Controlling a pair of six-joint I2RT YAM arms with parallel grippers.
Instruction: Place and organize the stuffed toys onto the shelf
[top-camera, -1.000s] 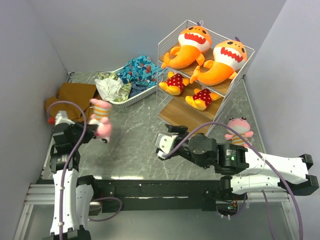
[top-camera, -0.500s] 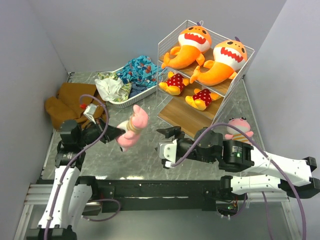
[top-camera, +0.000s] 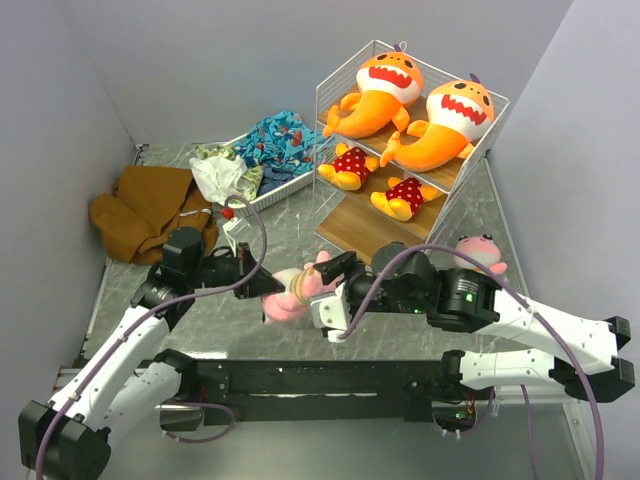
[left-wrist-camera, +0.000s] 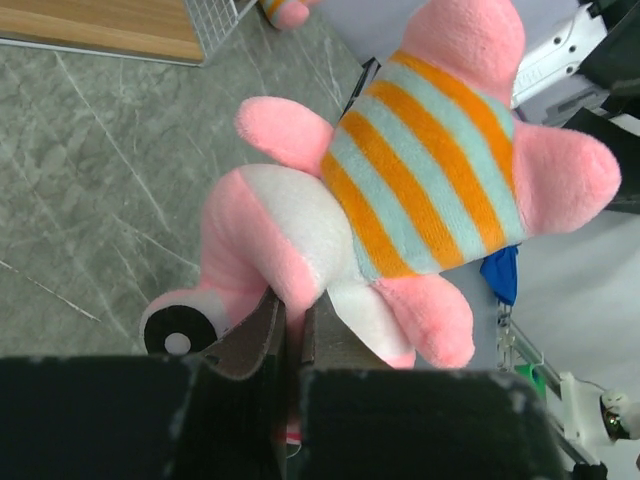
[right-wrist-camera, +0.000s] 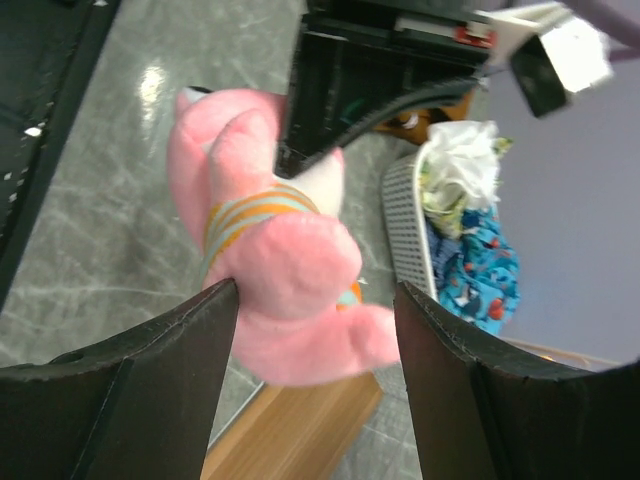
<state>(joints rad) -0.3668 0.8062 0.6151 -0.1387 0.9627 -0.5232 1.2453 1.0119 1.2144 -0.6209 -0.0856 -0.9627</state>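
My left gripper (top-camera: 272, 288) is shut on a pink striped plush (top-camera: 296, 292) and holds it above the table's middle. In the left wrist view my fingers (left-wrist-camera: 293, 310) pinch the plush (left-wrist-camera: 420, 170) at its white and pink lower part. My right gripper (top-camera: 326, 290) is open, with one jaw on each side of the plush's other end (right-wrist-camera: 270, 250). A second pink striped plush (top-camera: 478, 255) sits by the shelf's right side. The white wire shelf (top-camera: 365, 228) holds two orange sharks (top-camera: 385, 85) on top and two polka-dot dolls (top-camera: 348, 165) on the middle plank.
A low white basket (top-camera: 262, 200) of patterned clothes stands left of the shelf, and it also shows in the right wrist view (right-wrist-camera: 400, 210). A brown cloth (top-camera: 145, 205) lies at the far left. Grey walls close in on the left, back and right.
My left arm has swung the pink plush from the left side to the middle. My right gripper has stayed nearly in place, and its open jaws now sit around the plush.
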